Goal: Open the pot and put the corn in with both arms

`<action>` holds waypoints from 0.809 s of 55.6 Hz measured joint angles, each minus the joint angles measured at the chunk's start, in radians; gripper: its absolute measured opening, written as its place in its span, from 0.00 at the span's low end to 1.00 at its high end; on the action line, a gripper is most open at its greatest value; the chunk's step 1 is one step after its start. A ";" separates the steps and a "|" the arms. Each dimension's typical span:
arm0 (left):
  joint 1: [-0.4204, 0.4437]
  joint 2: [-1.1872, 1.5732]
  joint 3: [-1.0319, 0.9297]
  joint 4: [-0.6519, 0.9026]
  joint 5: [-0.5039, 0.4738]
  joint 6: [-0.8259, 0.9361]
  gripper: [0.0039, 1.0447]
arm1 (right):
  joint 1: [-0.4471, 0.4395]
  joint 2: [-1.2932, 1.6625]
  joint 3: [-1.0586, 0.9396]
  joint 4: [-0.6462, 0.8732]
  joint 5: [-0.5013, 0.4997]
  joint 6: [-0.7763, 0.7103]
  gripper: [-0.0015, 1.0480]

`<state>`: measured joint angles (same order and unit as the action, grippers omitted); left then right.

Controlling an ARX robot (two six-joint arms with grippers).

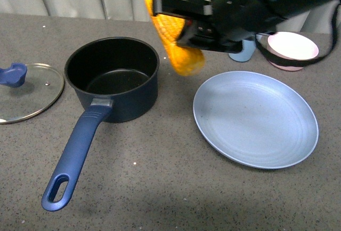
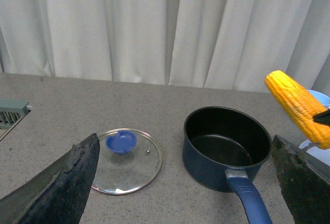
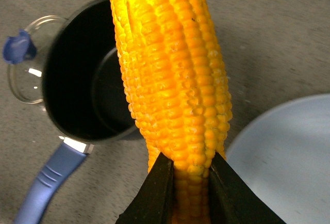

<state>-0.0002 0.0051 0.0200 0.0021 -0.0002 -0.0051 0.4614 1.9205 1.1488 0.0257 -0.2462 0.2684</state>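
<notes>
The navy pot (image 1: 112, 76) stands uncovered on the grey table, its black inside bare and its long handle pointing toward me. Its glass lid (image 1: 29, 92) with a blue knob lies flat to the pot's left. My right gripper (image 1: 170, 23) is shut on the yellow corn (image 1: 178, 44) and holds it in the air, tilted, just right of the pot's rim. In the right wrist view the corn (image 3: 170, 79) sits between the black fingers (image 3: 154, 188), with the pot (image 3: 77, 90) below. My left gripper (image 2: 185, 193) is open and empty, looking at the pot (image 2: 227, 146) and lid (image 2: 126, 159).
A light blue plate (image 1: 256, 119) lies right of the pot. A pink bowl (image 1: 293, 50) and a pale blue cup (image 1: 242, 50) stand behind it under my right arm. White curtains hang along the table's back edge.
</notes>
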 joint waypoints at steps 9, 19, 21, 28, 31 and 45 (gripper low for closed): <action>0.000 0.000 0.000 0.000 0.000 0.000 0.94 | 0.075 0.109 0.149 -0.048 0.002 0.039 0.11; 0.000 0.000 0.000 0.000 0.000 0.000 0.94 | 0.120 0.213 0.271 -0.094 0.007 0.069 0.11; 0.000 0.000 0.000 0.000 0.000 0.000 0.94 | 0.125 0.226 0.288 -0.101 0.007 0.072 0.11; 0.000 0.000 0.000 0.000 0.000 0.000 0.94 | 0.142 0.273 0.347 -0.124 0.008 0.078 0.11; 0.000 0.000 0.000 0.000 0.000 0.000 0.94 | 0.146 0.281 0.359 -0.128 0.009 0.080 0.11; 0.000 0.000 0.000 0.000 0.000 0.000 0.94 | 0.153 0.288 0.367 -0.130 0.021 0.101 0.46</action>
<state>-0.0002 0.0048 0.0200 0.0021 -0.0002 -0.0048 0.6144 2.2089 1.5158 -0.1047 -0.2253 0.3695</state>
